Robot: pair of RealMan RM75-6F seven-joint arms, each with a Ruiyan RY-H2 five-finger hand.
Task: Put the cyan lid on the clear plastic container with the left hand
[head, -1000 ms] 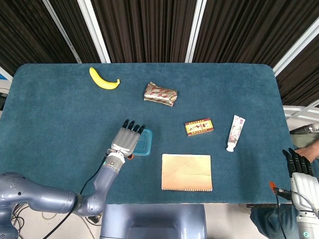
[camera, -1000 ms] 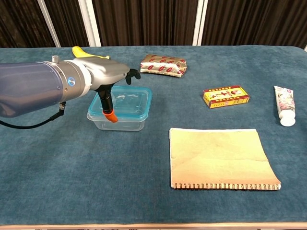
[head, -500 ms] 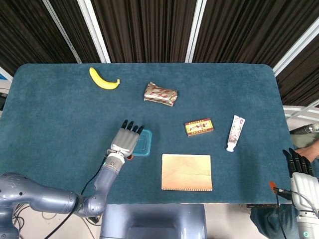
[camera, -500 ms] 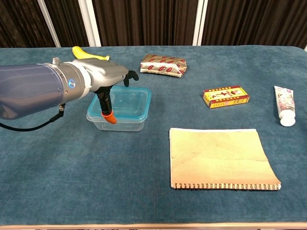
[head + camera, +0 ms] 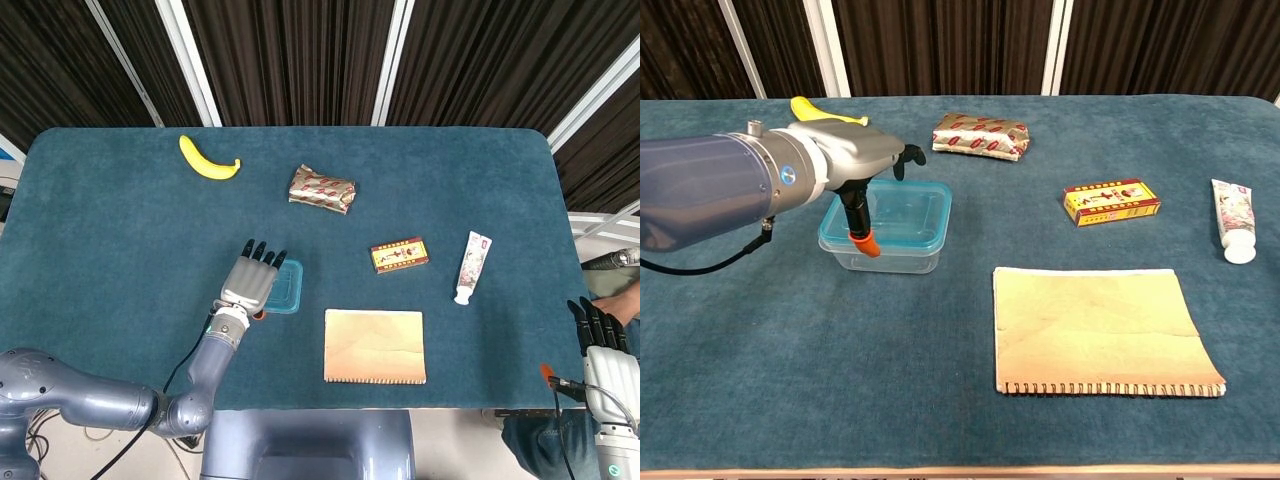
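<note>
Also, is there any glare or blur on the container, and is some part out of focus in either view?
Head view: even light, no glare on the cyan lid, all sharp. Chest view: the clear plastic container shows faint reflections only; the left hand is sharp, while its forearm, near the lens, looks large and slightly soft.

- Left hand (image 5: pixel 862 165) is over the left part of the cyan lid (image 5: pixel 902 212), thumb with an orange tip pointing down in front of it; whether it grips the lid cannot be told.
- Lid lies on the clear container (image 5: pixel 890 255).
- Banana (image 5: pixel 812 108) shows behind the arm.
- Foil packet (image 5: pixel 980 136) lies at rear centre.
- Yellow-red box (image 5: pixel 1111 200), tube (image 5: pixel 1235 220) and notebook (image 5: pixel 1100 330) lie to the right on the blue table (image 5: pixel 840 380).
</note>
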